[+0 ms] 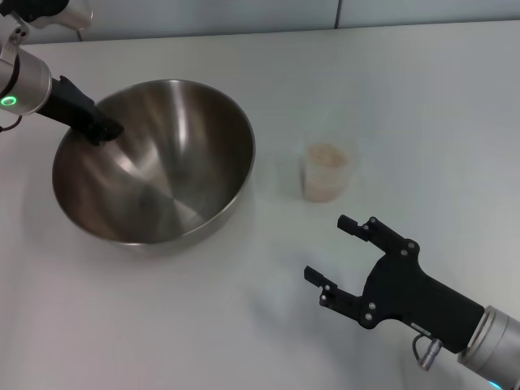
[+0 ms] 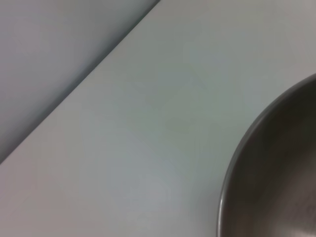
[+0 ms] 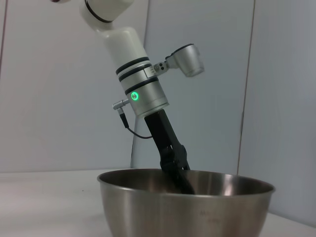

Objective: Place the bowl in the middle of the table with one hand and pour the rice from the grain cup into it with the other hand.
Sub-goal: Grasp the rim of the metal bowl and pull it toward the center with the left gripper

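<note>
The steel bowl (image 1: 162, 171) stands on the white table (image 1: 244, 325), left of its middle. My left gripper (image 1: 103, 128) is closing on the bowl's far-left rim. The right wrist view shows its black fingers (image 3: 174, 165) reaching down over the rim into the bowl (image 3: 185, 210). The left wrist view shows part of the bowl's curved wall (image 2: 276, 173) and bare table (image 2: 148, 123). The grain cup (image 1: 327, 172) stands upright to the right of the bowl, with rice (image 1: 327, 156) in it. My right gripper (image 1: 328, 248) is open and empty, hovering in front of the cup and apart from it.
The table's far edge (image 1: 341, 24) meets a grey wall behind the bowl. White tabletop lies between the bowl and the cup and to the right of the cup (image 1: 439, 122).
</note>
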`<move>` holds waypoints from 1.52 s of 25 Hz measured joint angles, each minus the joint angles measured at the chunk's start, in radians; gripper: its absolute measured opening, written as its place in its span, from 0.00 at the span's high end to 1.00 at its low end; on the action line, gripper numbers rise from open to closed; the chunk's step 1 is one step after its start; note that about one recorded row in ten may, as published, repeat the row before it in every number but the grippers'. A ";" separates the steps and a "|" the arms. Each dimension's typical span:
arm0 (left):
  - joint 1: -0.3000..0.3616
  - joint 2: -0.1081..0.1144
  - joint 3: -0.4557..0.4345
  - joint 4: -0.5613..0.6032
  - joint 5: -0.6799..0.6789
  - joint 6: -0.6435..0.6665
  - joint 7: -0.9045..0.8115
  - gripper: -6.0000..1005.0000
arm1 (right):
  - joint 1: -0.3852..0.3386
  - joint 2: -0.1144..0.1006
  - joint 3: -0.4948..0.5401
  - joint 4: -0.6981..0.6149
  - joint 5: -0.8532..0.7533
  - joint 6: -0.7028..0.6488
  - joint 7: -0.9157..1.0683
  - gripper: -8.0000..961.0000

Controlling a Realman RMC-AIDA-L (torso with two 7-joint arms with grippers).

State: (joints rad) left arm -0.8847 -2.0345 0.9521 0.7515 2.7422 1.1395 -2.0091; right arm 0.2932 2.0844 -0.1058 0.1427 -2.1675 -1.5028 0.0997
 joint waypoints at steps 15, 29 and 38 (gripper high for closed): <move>-0.064 0.073 -0.148 -0.101 -0.059 0.084 0.006 0.93 | 0.008 0.000 0.000 0.001 0.000 0.005 0.000 0.18; -0.084 0.116 -0.232 -0.119 -0.094 0.193 0.002 0.98 | 0.023 0.000 -0.002 0.003 0.000 0.004 0.000 0.18; -0.106 0.141 -0.244 -0.131 -0.097 0.271 -0.012 0.98 | 0.025 -0.002 -0.002 0.006 0.000 -0.018 0.001 0.18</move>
State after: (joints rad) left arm -0.9907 -1.8931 0.7078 0.6201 2.6450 1.4106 -2.0216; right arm 0.3187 2.0823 -0.1081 0.1483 -2.1675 -1.5211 0.1007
